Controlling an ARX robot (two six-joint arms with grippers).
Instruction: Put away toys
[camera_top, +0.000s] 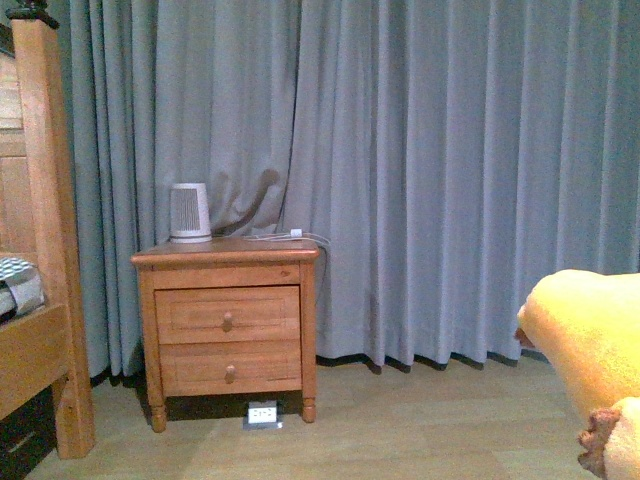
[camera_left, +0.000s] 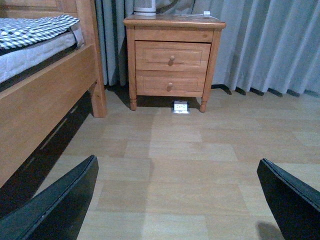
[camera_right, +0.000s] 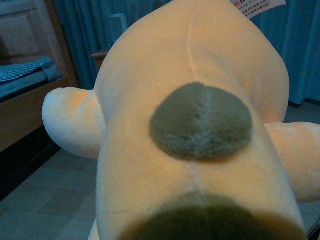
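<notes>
The plush animal (camera_top: 590, 345), orange-yellow with a cream paw marked brown, hangs above the floor at the right edge of the front view. It fills the right wrist view as an orange plush animal (camera_right: 195, 125) with dark round patches and a white tag. My right gripper is shut on it, with its fingers hidden behind the plush. My left gripper (camera_left: 177, 200) stands open low over the wooden floor, its dark fingers (camera_left: 60, 205) wide apart with nothing between them. Neither arm shows in the front view.
A wooden nightstand (camera_top: 228, 320) with two drawers stands against the grey curtain (camera_top: 430, 170), a white device (camera_top: 190, 212) on top. A power strip (camera_top: 262, 413) lies beneath it. A wooden bed frame (camera_top: 40, 250) with checked bedding (camera_left: 35, 30) is at the left.
</notes>
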